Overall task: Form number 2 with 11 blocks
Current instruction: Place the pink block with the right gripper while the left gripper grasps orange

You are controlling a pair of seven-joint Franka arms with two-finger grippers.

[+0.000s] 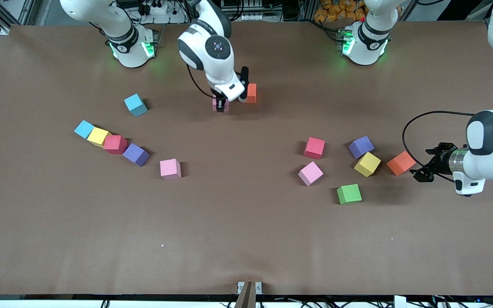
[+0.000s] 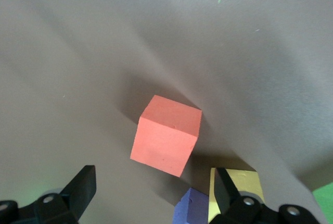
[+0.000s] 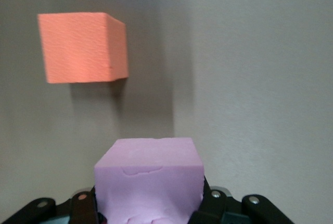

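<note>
Green block sits lowest in the front view, closest to the camera, toward the left arm's end of the table. Just above it there's a loose bunch: a pink block, a red block, a yellow block touching or nearly touching a purple block, and an orange block.

Left gripper hangs just beside that orange block with its jaws spread wide, nothing between them. In the left wrist view the orange block sits clear of both fingers.

Right gripper is near the robots' bases, jaws clamped on a pink cube, which is held up above the table. Another orange cube stands just beside it; the right wrist view shows a gap between the pink cube and that orange one.

Toward the right arm's end there's a curved row: light-blue cube, yellow, red, purple, all pretty much touching, then a lone pink one a bit apart. One more light-blue cube sits farther back by itself.
</note>
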